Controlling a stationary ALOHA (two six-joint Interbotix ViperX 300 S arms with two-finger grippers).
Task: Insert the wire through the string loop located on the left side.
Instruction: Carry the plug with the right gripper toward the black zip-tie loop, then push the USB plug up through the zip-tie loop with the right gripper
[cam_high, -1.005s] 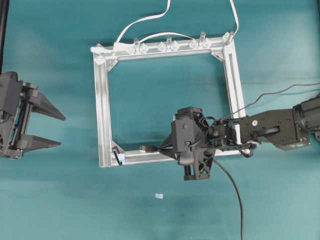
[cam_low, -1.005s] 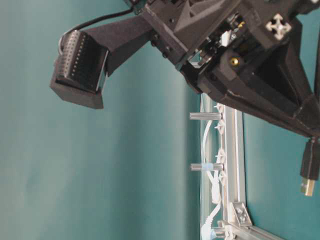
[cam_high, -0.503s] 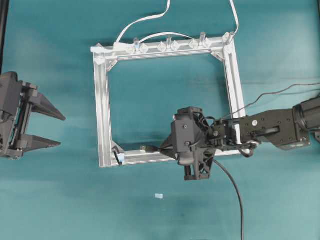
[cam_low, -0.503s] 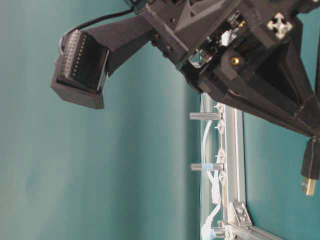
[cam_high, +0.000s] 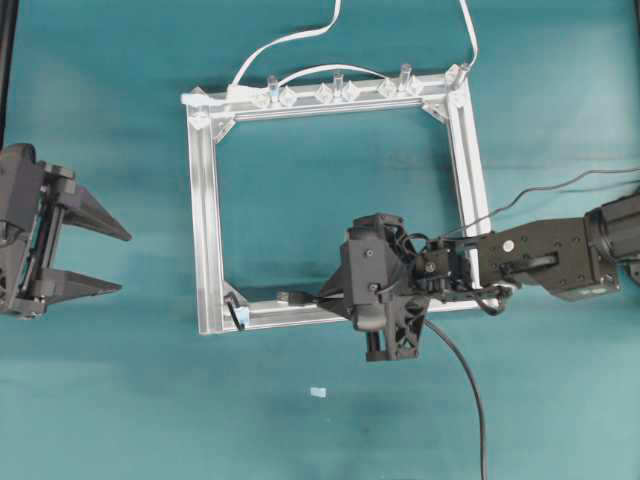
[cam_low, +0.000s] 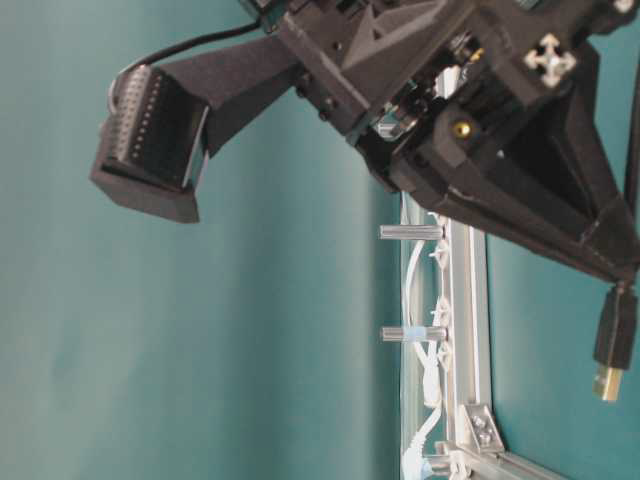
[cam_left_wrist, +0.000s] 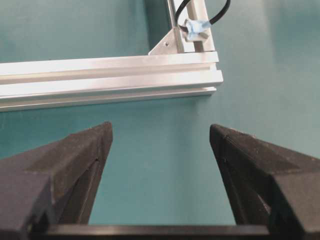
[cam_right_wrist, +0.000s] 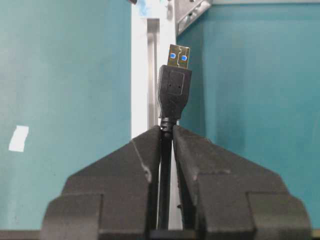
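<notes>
The wire (cam_high: 290, 297) is a thin black cable with a silver-tipped plug (cam_right_wrist: 175, 85). My right gripper (cam_right_wrist: 167, 129) is shut on it just behind the plug. In the overhead view the right gripper (cam_high: 325, 299) hovers over the bottom bar of the square aluminium frame (cam_high: 205, 220), and the plug points left. The string loop (cam_high: 237, 316) is a small dark loop at the frame's lower left corner, a short way beyond the plug tip. In the left wrist view the string loop (cam_left_wrist: 220, 15) hangs from a blue-taped knot. My left gripper (cam_high: 120, 262) stands open left of the frame, holding nothing.
A white cable (cam_high: 290, 40) runs through clear clips and posts on the frame's top bar. A small white scrap (cam_high: 318, 392) lies on the teal table below the frame. The wire's slack (cam_high: 470, 390) trails toward the bottom edge behind the right arm.
My right gripper has shifted slightly left with the wire, bringing the plug a little closer to the frame's lower left corner. The left gripper has not moved.
</notes>
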